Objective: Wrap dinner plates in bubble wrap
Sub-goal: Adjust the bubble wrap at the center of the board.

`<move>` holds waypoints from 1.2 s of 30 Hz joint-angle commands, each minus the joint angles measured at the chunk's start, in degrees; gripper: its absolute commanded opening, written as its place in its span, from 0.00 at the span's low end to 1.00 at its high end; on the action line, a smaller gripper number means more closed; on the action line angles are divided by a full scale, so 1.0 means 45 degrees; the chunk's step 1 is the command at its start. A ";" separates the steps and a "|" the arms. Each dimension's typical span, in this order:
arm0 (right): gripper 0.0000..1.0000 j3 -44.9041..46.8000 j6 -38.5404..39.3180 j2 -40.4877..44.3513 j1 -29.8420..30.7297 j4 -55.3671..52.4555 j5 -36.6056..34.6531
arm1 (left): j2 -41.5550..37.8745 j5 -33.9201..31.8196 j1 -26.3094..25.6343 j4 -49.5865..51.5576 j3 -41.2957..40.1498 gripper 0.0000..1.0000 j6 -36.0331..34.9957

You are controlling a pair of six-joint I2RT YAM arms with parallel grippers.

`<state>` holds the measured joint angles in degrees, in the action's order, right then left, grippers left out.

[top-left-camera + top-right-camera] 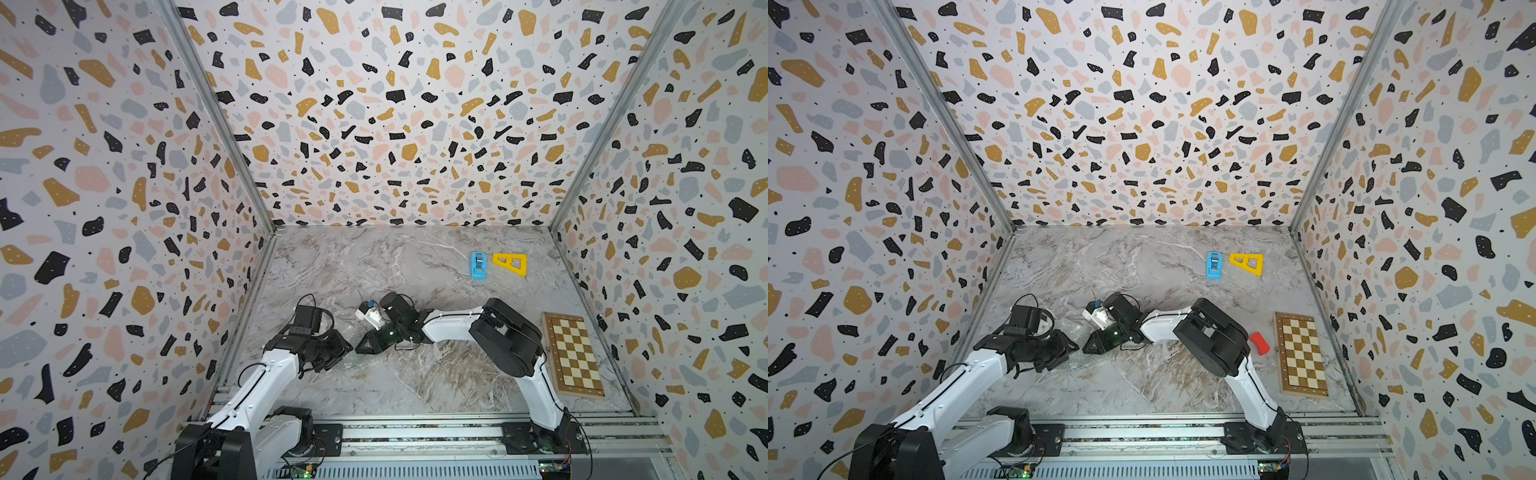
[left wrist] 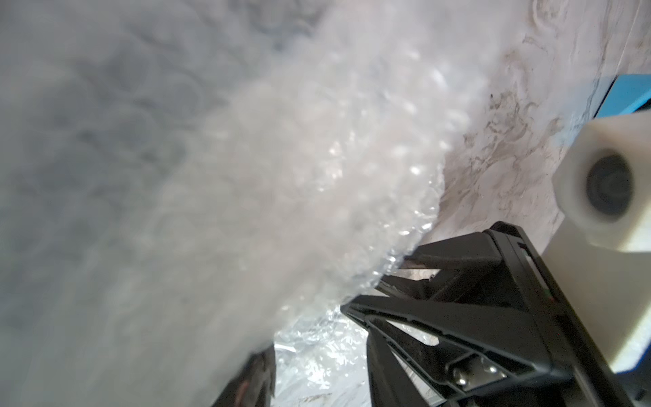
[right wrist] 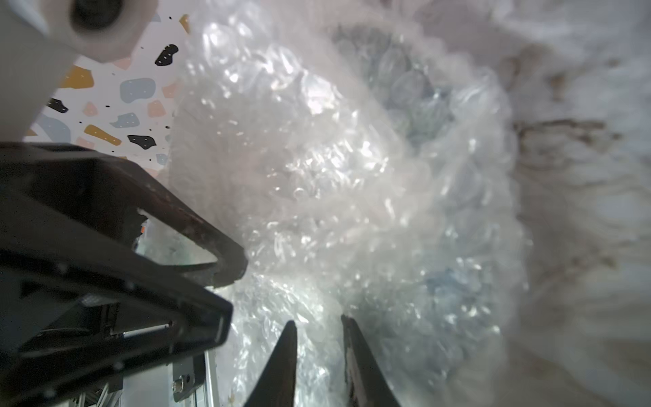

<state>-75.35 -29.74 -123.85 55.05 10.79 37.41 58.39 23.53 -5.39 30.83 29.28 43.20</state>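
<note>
The bubble wrap (image 3: 317, 176) is bunched into a glossy bundle left of the table's middle, and only a small patch of it (image 1: 351, 329) shows between the two arms in both top views. Blue and grey tints of the dinner plate (image 3: 408, 102) show faintly through the wrap in the right wrist view; elsewhere it is hidden. My right gripper (image 3: 318, 320) has its fingers a narrow gap apart with a fold of wrap between them. My left gripper (image 2: 322, 377) faces it tip to tip (image 1: 343, 349), jaws apart, wrap draped over one finger.
A blue tape dispenser (image 1: 478, 265) and a yellow triangular piece (image 1: 510, 264) lie at the back right. A chessboard (image 1: 573, 357) lies along the right wall, with a small red object (image 1: 1259, 343) beside it. Patterned walls close in three sides.
</note>
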 commanded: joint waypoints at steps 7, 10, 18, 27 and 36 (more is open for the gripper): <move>0.24 -0.0159 0.0674 -0.0272 -0.0007 -0.2027 -0.1661 | -0.0922 0.0081 0.1568 0.0726 0.0076 0.45 -0.0036; 0.24 -0.0189 0.0772 -0.0127 -0.0010 -0.2141 -0.1778 | -0.1379 -0.0170 0.2051 0.1051 0.0094 0.45 0.0114; 0.24 -0.0004 0.0861 0.1384 -0.0027 -0.1735 -0.1550 | -0.2974 0.1030 0.2778 0.0540 0.0671 0.44 0.1036; 0.28 0.0377 0.1066 0.3796 -0.0205 -0.1771 -0.1272 | -0.2378 0.1690 0.3146 -0.0250 0.0982 0.43 0.1206; 0.34 0.3018 0.1740 0.6001 -0.2589 -0.1282 -0.1561 | -0.2159 -0.1583 0.3569 0.0509 0.2175 0.47 -0.0316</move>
<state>-65.30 -24.25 -100.36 47.83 5.17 31.68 48.53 24.18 10.02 33.08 36.07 45.54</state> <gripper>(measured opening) 0.330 0.463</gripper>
